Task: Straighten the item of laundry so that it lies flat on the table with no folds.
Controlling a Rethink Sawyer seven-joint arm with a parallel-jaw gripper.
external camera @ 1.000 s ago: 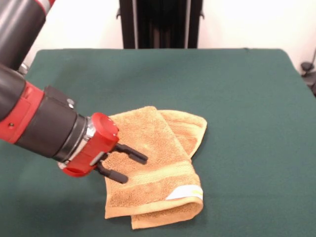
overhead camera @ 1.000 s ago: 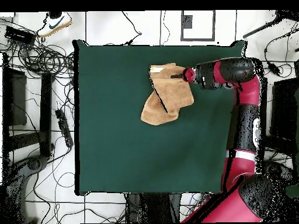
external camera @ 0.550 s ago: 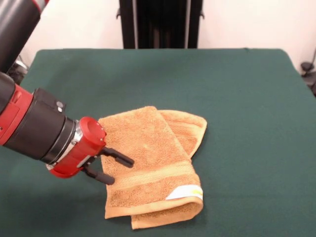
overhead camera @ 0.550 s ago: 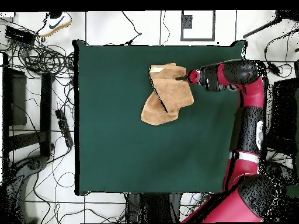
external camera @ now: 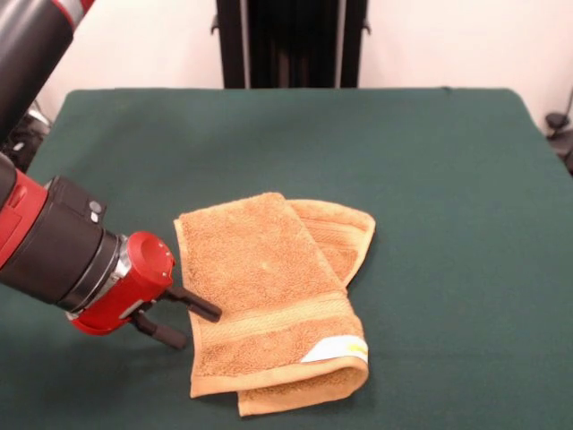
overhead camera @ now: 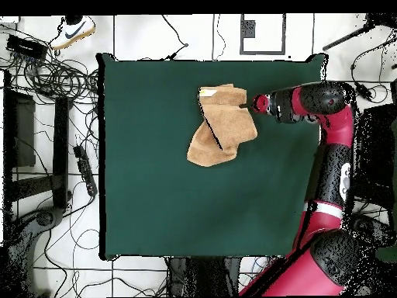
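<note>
the small orange-tan terry-cloth hand towel (external camera: 277, 300) lies folded over itself on the large table covered in dark green cloth (external camera: 448, 179), toward its near side in the front view, with its small white label (external camera: 336, 349) at the near end. the red and black gripper (external camera: 188, 322) is at the towel's edge, its two black fingers (external camera: 192, 305) spread apart and holding nothing. the towel looks soft, light and limp, not slippery; i think a corner of the upper layer is the best place to pinch. the overhead view shows a lower layer sticking out diagonally; only the front view shows the fingers clearly.
</note>
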